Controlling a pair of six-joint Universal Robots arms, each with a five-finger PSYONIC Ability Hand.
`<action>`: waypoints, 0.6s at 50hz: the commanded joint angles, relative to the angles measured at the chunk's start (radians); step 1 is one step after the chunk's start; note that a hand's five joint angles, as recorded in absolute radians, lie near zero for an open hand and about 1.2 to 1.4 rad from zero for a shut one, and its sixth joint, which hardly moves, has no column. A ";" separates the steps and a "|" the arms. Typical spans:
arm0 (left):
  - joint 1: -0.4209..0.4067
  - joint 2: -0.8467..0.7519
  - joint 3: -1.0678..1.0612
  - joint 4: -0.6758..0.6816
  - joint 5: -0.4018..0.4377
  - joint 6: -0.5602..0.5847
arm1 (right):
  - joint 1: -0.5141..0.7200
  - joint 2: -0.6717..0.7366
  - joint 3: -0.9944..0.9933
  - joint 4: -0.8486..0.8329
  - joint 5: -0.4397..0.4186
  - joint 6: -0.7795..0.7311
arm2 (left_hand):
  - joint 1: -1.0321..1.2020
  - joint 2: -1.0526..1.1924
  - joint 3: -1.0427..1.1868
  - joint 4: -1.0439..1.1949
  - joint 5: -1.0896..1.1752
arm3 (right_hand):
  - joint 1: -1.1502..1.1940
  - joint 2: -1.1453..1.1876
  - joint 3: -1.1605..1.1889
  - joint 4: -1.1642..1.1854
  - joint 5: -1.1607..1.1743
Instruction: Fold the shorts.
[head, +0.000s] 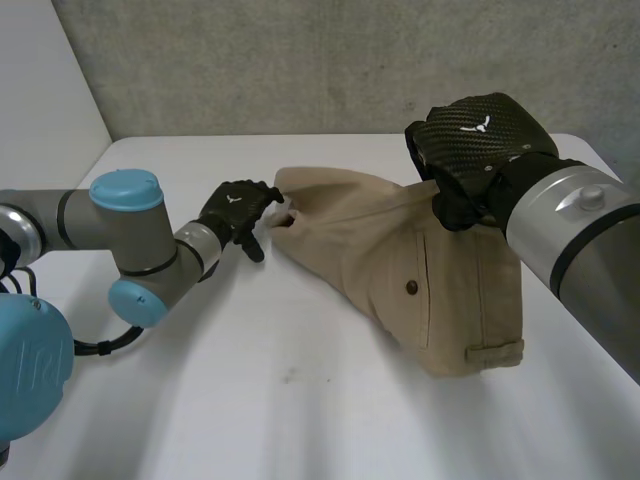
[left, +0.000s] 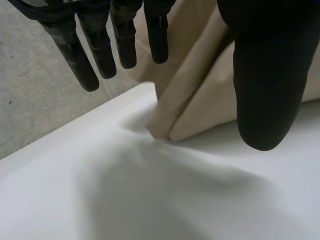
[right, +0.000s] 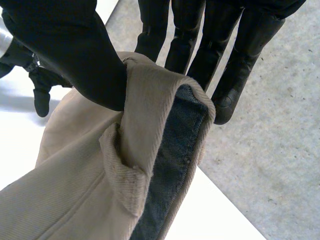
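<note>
The tan shorts (head: 400, 250) lie crumpled on the white table (head: 300, 400), a button and a belt loop showing. My right hand (head: 475, 140) is raised over their right end, shut on the waistband (right: 150, 115), which is pinched between thumb (right: 65, 45) and fingers; the dark lining shows inside. My left hand (head: 236, 212) is at the shorts' left end, open. Its fingers (left: 100, 50) and thumb (left: 265, 75) stand straight and apart above a folded corner of the cloth (left: 200, 100) without gripping it.
A grey floor shows beyond the table's far edge. My left hand (right: 40, 85) also appears beyond the cloth in the right wrist view. Bare tabletop spreads in front of the shorts.
</note>
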 joint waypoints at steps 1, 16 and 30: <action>-0.002 0.039 -0.040 0.007 0.004 -0.017 | -0.002 -0.023 0.012 0.003 -0.001 -0.009 | 0.068 0.061 0.062 0.061 0.056 | 0.415 0.221 0.228 0.213 0.245; -0.003 0.065 -0.097 0.046 0.018 -0.052 | 0.009 -0.060 0.026 0.003 -0.017 -0.017 | 0.107 0.099 0.100 0.099 0.094 | 0.415 0.221 0.228 0.213 0.245; -0.028 0.123 -0.111 0.204 -0.106 -0.060 | -0.008 -0.055 0.003 -0.012 -0.030 -0.034 | 1.046 1.038 1.039 1.038 1.034 | 0.415 0.221 0.228 0.213 0.245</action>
